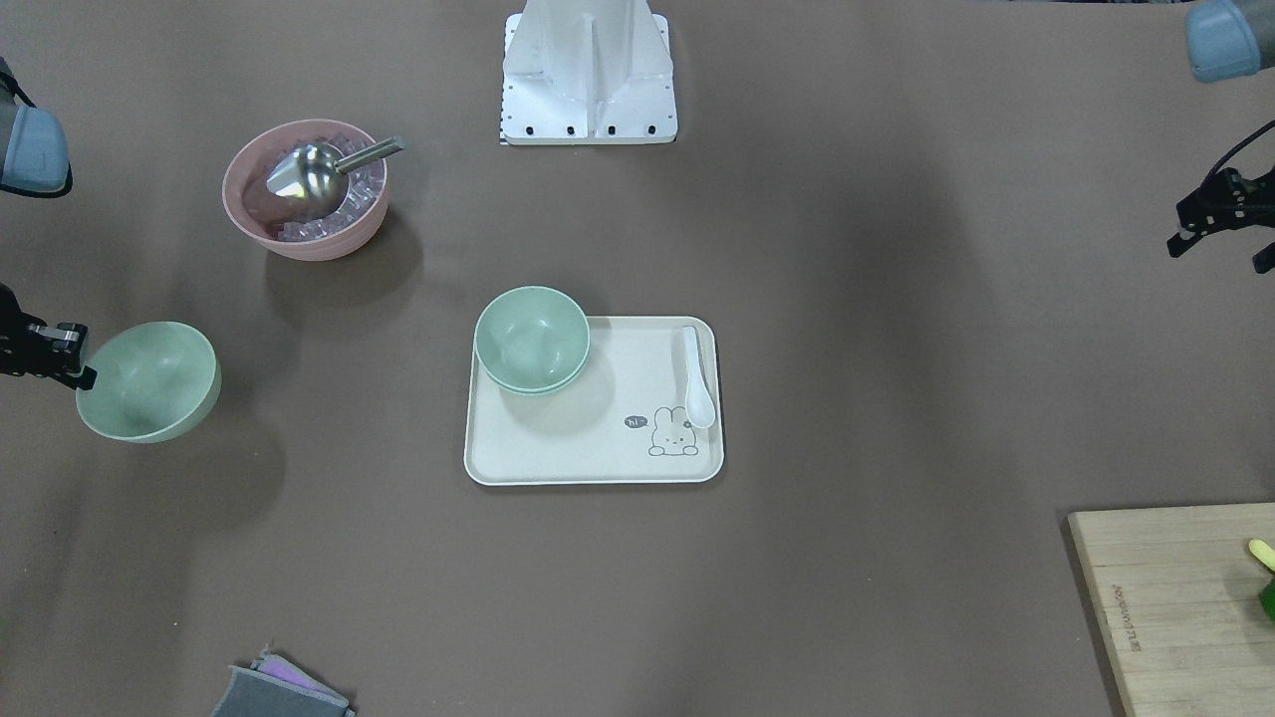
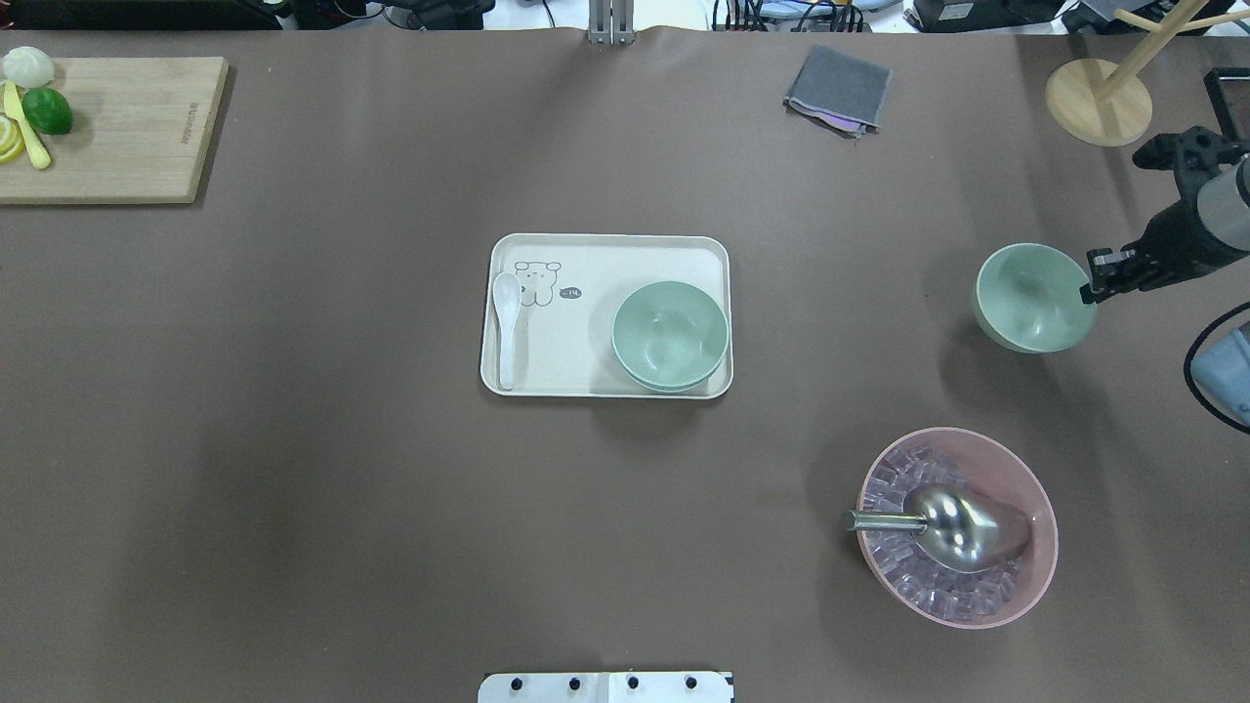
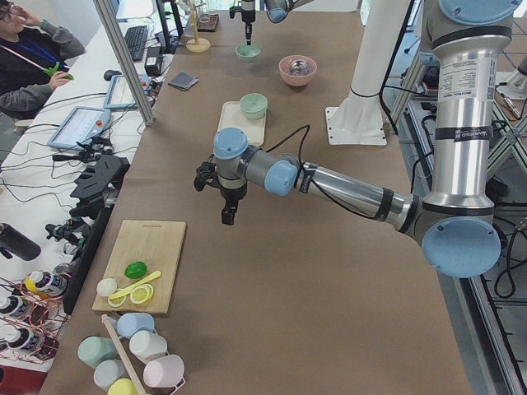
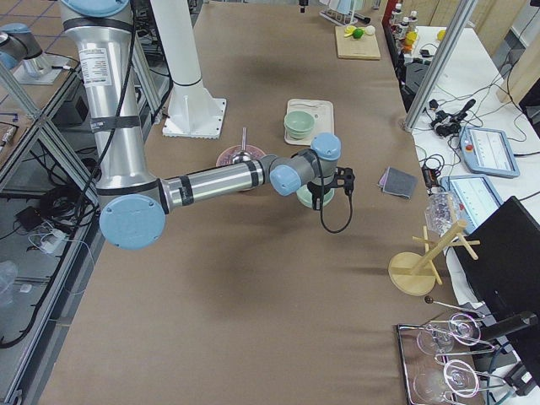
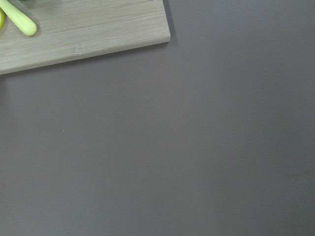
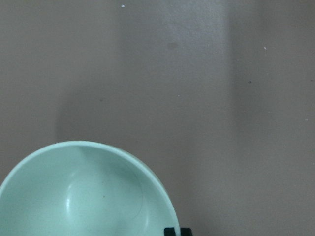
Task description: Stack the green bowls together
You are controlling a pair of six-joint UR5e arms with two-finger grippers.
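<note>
While the brown table (image 2: 293, 488) lies wide under both arms, all the action is at its right end. Biggest thing on it: one wooden cutting board (image 2: 117, 137), in the corner where the left end meets the operators' edge.

Dead centre sits one cream tray (image 2: 586, 376), its long sides running along the table's length. In its right half, two of the three green bowls (image 2: 670, 332) are nested one inside the other, mouths up.

One pink bowl (image 2: 1037, 478) stands toward the right end, nearer the robot's edge. It's loaded with clear ice cubes (image 2: 908, 576) and one metal scoop (image 2: 962, 527), handle pointing at the left end.

Now the third green bowl (image 2: 1030, 298), close to the right end. It's round, mouth up and slightly tipped, and lifted off the table. The right fingers (image 2: 1089, 290) are clamped on its rim at the side nearest that end.

One grey cloth (image 2: 838, 90) lies by the operators' edge.

One white spoon (image 2: 506, 327) lies along the tray's left short side, its scoop end toward the operators' edge.

The left fingers (image 3: 228, 210) hang spread apart over the left end, holding nothing.
</note>
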